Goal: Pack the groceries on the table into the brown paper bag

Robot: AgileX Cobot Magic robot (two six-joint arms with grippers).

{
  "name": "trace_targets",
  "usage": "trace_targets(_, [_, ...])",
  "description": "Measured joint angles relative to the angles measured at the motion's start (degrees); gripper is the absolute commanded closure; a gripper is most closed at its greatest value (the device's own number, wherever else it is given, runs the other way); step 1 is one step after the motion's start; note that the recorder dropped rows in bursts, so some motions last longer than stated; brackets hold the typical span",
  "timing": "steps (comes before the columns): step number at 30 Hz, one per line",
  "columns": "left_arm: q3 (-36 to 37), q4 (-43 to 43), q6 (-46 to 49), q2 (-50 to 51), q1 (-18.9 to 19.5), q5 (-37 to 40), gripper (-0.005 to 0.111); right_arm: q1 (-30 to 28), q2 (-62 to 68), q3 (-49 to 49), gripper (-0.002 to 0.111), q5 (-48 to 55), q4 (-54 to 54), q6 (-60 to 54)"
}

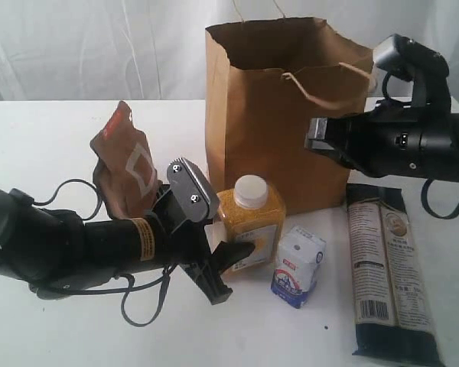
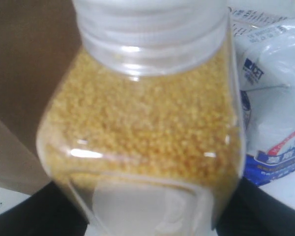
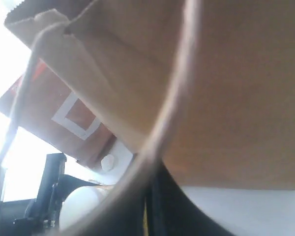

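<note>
The yellow white-capped bottle [image 1: 252,214] of fine grain stands upright on the wide flat white tabletop [image 1: 53,329], just in front of the tall kraft-brown paper bag [image 1: 268,130]. The left tool [image 1: 233,269] reaches in from the left and straddles the bottle's lower body. One dark finger lies across the bottle's front and the other sits behind it, on its far side. In the left wrist view the bottle [image 2: 142,128] fills the frame, with the dark fingers [image 2: 29,219] close against both of its lower sides. The jaws stand apart around it, but I cannot tell whether they already press on it.

The small white-blue carton [image 1: 298,267] stands just beside the bottle, on the side away from the left arm. The crinkled brown foil pouch [image 1: 126,164] leans upright behind the left arm, near the bag's left side. The long dark noodle packet [image 1: 386,267] lies flat on the tabletop, right of the carton and below the right arm.

The right tool [image 1: 315,139] is closed, with its tip against the bag's right front wall, below the twisted pale cord handle [image 3: 172,108]. Whether it pinches the paper is not visible. The bag stands open at the top, with its jagged edge uppermost.
</note>
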Motion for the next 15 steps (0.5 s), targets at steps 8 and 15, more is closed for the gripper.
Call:
trace_targets(8, [0.0, 0.7, 0.0, 0.0, 0.0, -0.1, 0.107, 0.0, -1.3, 0.0, 0.108, -0.2, -1.9, 0.0])
trace_targets(15, [0.0, 1.6, 0.0, 0.0, 0.0, -0.3, 0.107, 0.0, -2.9, 0.0, 0.108, -1.6, -16.6, 2.6])
